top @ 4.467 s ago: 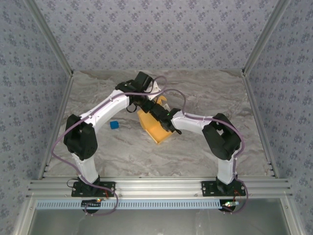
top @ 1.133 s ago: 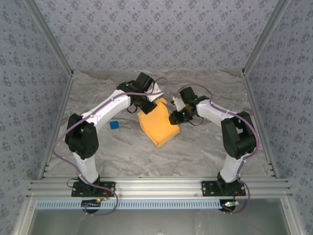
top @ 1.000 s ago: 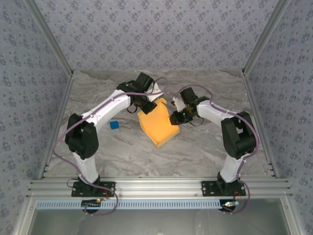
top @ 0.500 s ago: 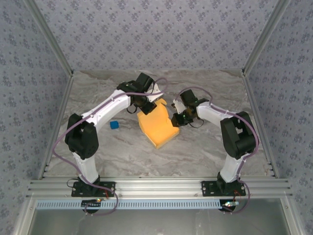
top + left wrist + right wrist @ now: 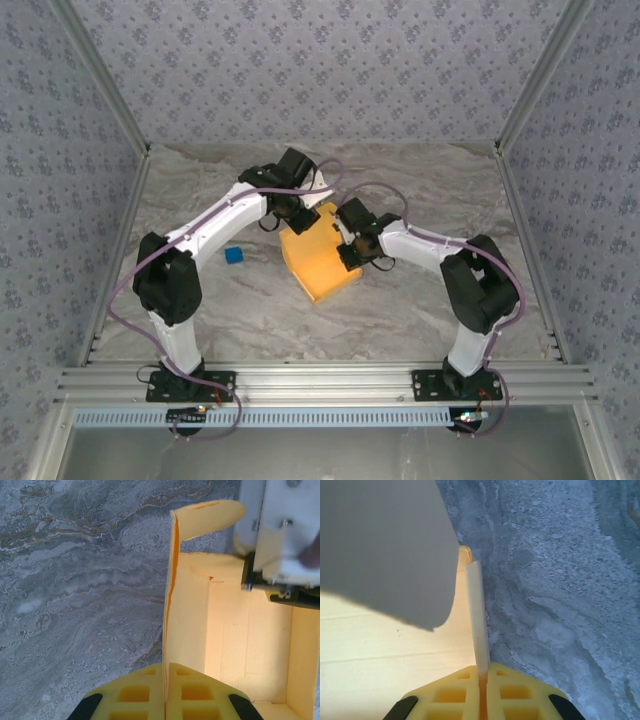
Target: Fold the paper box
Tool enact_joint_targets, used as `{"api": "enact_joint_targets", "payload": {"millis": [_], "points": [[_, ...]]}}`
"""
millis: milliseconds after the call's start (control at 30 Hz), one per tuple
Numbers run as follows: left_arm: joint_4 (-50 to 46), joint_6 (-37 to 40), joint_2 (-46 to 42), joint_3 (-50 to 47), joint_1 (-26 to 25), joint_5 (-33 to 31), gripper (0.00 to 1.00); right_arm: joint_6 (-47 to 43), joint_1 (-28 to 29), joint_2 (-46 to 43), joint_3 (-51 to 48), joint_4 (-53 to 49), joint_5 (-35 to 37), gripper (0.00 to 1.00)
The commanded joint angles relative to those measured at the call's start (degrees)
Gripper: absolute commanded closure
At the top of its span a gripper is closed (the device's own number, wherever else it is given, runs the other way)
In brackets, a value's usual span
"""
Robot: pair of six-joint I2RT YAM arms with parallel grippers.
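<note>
Orange-yellow paper box point(image 5: 318, 265) sits mid-worktop point(image 5: 420, 300). On its far-left wall the left tool point(image 5: 296, 214) stays pinched; the right tool point(image 5: 349, 250), beside the box a second ago, has moved in and clamped the right wall.

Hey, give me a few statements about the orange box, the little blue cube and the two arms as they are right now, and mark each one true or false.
1. The left gripper and the right gripper are each shut on a thin wall of the paper box. True.
2. The blue cube lies inside the box. False: it sits on the table, to the left of the box and apart from it.
3. The box is open on top, so its inside shows. True.
4. The box lies as a flat sheet. False: its walls stand up around a base.
</note>
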Motion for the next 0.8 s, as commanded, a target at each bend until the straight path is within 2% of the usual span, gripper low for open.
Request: {"api": "enact_joint_targets", "payload": {"millis": [0,300,633,767], "points": [[0.7,-0.7,-1.3,2.8,-0.3,0.2,1.00,3.5,2.8,1.5,1.0,-4.3,11.1,0.92],[0.3,-0.6,-1.3,3.2,-0.4,0.3,1.00,5.6,7.9,7.3,6.7,-10.0,20.5,0.92],[0.0,-0.3,-1.2,3.2,-0.3,0.3,1.00,3.8,9.0,9.1,9.3,-14.6,29.3,0.92],[0.2,-0.4,-1.1,3.2,-0.3,0.8,1.00,3.3,10.0,10.5,10.0,-14.5,29.8,0.91]]}}
